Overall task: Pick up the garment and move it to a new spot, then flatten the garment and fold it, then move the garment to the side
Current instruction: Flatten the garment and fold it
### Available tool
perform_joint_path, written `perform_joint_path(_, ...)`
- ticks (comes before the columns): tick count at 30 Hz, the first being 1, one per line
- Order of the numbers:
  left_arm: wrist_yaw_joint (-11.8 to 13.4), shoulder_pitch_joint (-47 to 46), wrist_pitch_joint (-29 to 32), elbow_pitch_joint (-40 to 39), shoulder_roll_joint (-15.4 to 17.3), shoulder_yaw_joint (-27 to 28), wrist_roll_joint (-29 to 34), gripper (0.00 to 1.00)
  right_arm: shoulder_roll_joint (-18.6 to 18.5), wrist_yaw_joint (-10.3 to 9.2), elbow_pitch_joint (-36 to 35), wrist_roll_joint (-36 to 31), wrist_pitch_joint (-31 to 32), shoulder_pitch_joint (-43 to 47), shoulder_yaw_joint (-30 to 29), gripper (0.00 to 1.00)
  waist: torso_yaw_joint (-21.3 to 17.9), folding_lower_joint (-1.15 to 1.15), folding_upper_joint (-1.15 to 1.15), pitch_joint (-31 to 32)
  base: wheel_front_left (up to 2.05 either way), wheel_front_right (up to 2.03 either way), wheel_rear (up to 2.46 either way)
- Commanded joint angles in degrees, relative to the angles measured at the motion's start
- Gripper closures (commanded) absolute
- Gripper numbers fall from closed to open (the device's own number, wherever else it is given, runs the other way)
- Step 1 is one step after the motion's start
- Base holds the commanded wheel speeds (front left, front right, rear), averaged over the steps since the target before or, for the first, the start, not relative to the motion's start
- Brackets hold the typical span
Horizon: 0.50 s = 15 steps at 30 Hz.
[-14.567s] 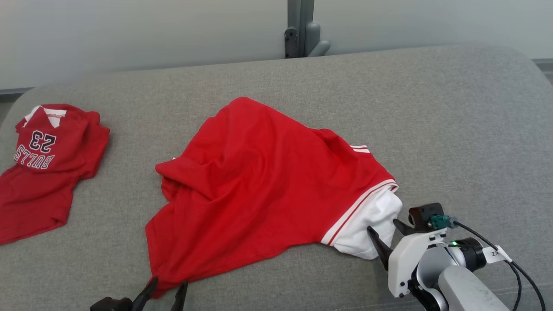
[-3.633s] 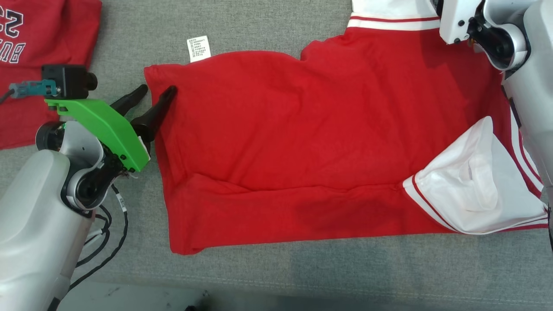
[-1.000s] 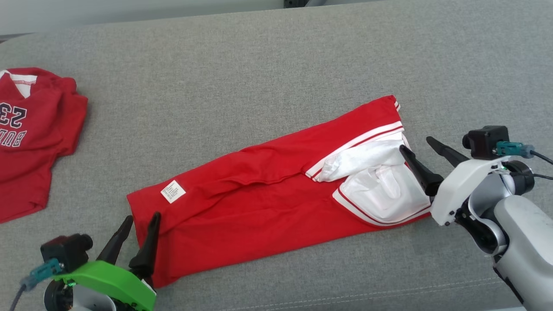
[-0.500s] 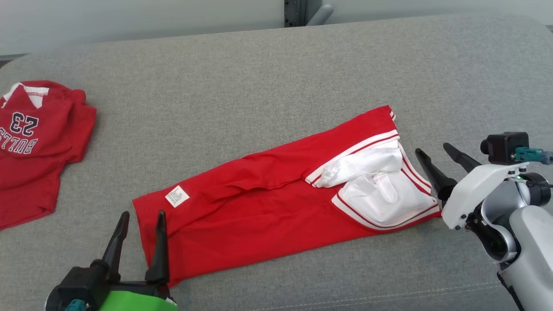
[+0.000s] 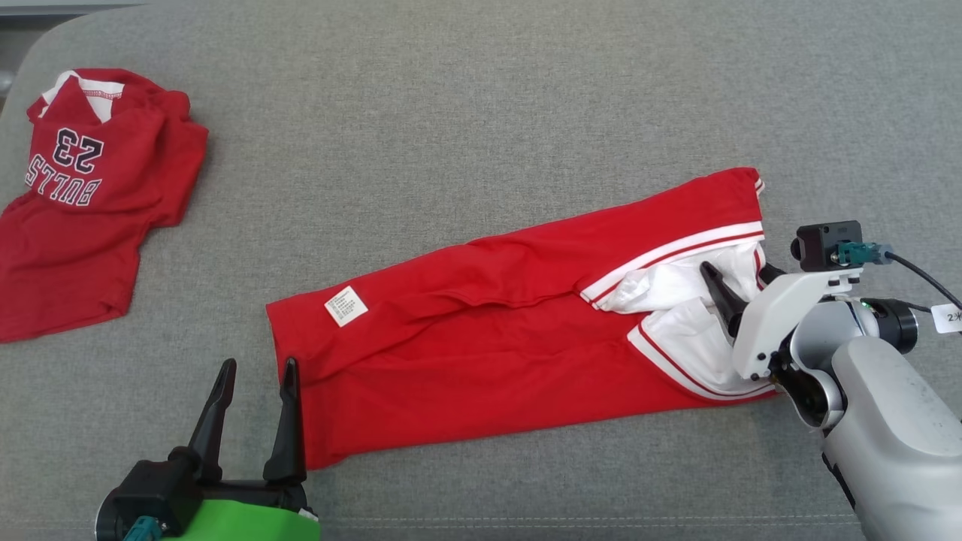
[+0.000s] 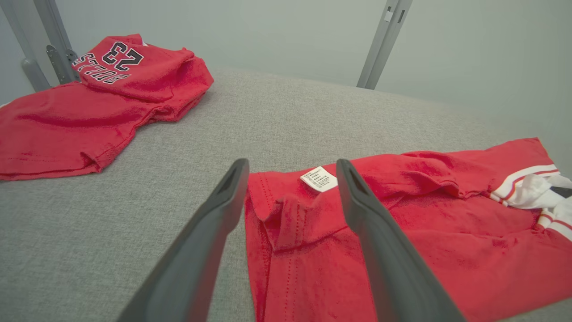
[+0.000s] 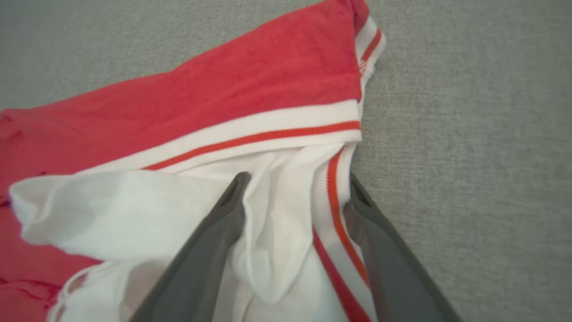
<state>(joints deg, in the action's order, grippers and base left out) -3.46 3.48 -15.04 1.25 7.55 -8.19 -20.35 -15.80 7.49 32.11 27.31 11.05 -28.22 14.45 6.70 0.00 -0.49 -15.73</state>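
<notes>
Garment (image 5: 488, 353): red knit shirt with white, red-striped sleeves, folded into a long band, lying slantwise at centre right of head frame on grey woven cushion (image 5: 451, 113). Left gripper (image 5: 258, 364), dark-fingered: lower left, jaws apart astride hem edge, holding nothing. Right gripper (image 7: 298, 178), likewise: right side, jaws apart over white sleeve (image 5: 676, 289), holding nothing. Likely step: crosswise fold. Advice: pinch all layers at both ends, lift level, match edges. Second red "BULLS 23" jersey (image 5: 90, 188): upper left, well apart.

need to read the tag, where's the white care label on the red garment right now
In the head view the care label lies on the red garment's left end, near its far corner, just beyond the open left tool.
</notes>
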Motion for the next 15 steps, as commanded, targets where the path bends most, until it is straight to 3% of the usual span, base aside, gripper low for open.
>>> perform_joint_path(1, -0.61, -0.54, -0.17, 0.21, -0.47, 0.55, 0.95, 0.0, 0.25, 0.0, 1.22, 0.54, 0.38, -0.16, 0.85, 0.0, 0.56, 0.0, 0.49, -0.41, 0.0, 0.0, 0.0)
perform_joint_path(2, -0.96, -0.52, -0.17, 0.36, -0.89, 0.88, 1.36, 0.0, 0.49, 0.0, 1.88, 1.47, 0.57, -0.28, 1.29, 0.24, 0.61, 0.0, 0.49, -0.39, 0.0, 0.0, 0.0)
perform_joint_path(3, -1.34, -0.57, -0.17, 0.49, -1.28, 1.24, 1.57, 0.0, 0.6, 0.01, 2.45, 2.58, 0.56, -0.53, 1.61, 0.77, 0.63, 0.0, 0.49, -0.35, 0.0, 0.0, 0.0)
perform_joint_path(4, -1.7, -0.63, -0.17, 0.61, -1.61, 1.5, 1.82, 0.0, 0.39, 0.01, 2.91, 3.44, 0.62, -0.79, 1.97, 1.0, 0.64, 0.0, 0.49, -0.3, 0.0, 0.0, 0.0)
perform_joint_path(8, -2.71, -0.25, -0.17, 1.12, -2.55, 2.32, 2.84, 0.0, -1.72, -0.1, 4.56, 7.79, 0.65, -1.69, 1.68, 1.0, 0.19, 0.0, 0.49, 0.12, 0.0, 0.0, 0.0)
perform_joint_path(15, -3.71, 1.75, -0.17, 1.82, -3.21, 3.26, 3.99, 0.0, -8.57, -0.1, 5.31, 14.73, 2.05, -1.8, -0.6, 1.0, -1.78, 0.0, 0.49, 0.76, 0.0, 0.0, 0.0)
